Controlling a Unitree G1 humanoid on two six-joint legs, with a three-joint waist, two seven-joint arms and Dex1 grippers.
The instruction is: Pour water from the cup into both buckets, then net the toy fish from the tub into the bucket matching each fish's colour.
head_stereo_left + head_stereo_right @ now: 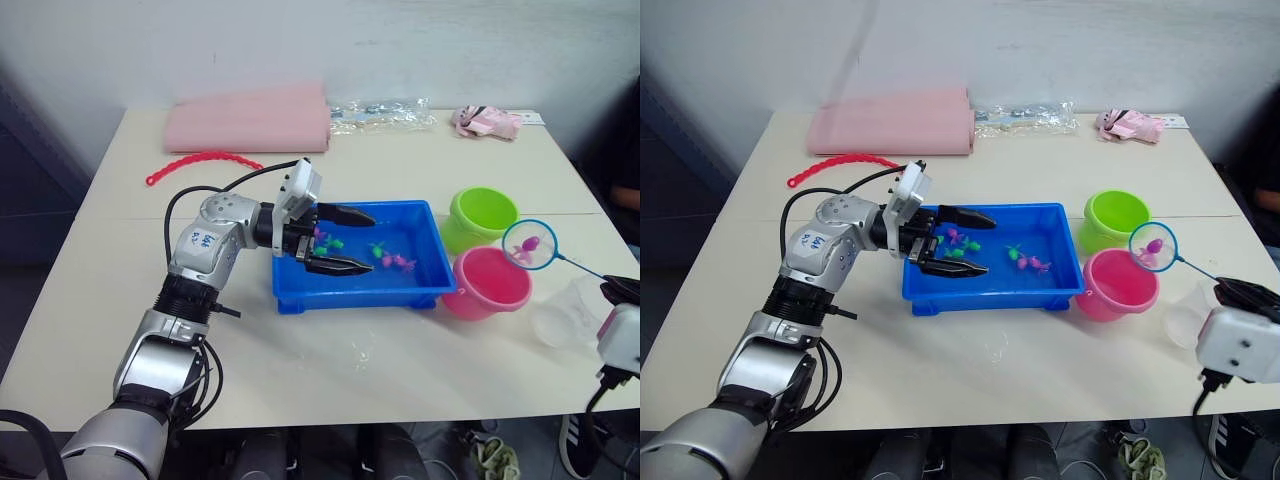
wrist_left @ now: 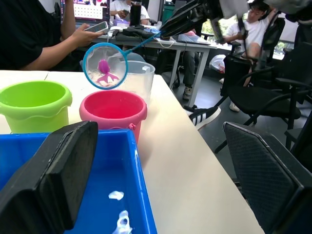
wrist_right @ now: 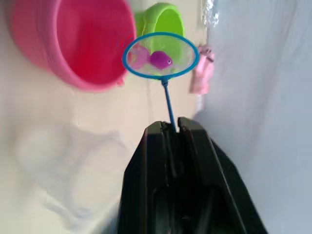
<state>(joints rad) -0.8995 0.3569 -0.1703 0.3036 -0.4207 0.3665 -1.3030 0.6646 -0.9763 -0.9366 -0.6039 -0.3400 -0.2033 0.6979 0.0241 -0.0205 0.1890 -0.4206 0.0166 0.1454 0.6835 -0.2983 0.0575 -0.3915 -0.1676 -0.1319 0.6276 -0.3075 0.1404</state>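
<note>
Surface: cream table [image 1: 330, 350] against a pale wall; beyond its far side, in the left wrist view, a seated person with a phone [image 2: 34, 34] and dark chairs.
Pink cloth [image 1: 248, 118]: folded flat at the far edge of the table, a clear plastic bag [image 1: 385, 113] just beside it and a small pink packet [image 1: 487, 121] further toward the robot's right.
Red beaded strip [image 1: 200, 162]: curved, lying near the cloth, on the robot's left.
Tub [image 1: 360, 292]: blue tray in the middle of the table, holding green and pink toy fish [image 1: 392, 258] scattered in two loose groups.
Left gripper [image 1: 345, 240]: fingers spread wide apart, holding nothing, reaching over the tub's left half, above the fish.
Green bucket [image 1: 482, 215]: upright, just right of the tub's far corner.
Pink bucket [image 1: 486, 283]: upright, touching or nearly touching the tub's right end, nearer the robot than the green one.
Cup [image 1: 568, 315]: clear, standing right of the pink bucket, close to the table edge.
Right gripper [image 3: 170, 127]: fingers clenched on the net's thin handle.
Net [image 1: 529, 245]: blue hoop held in the air above the pink bucket's right rim, between the two buckets in the head views.
Netted fish [image 3: 158, 59]: one pink fish lying in the mesh.
</note>
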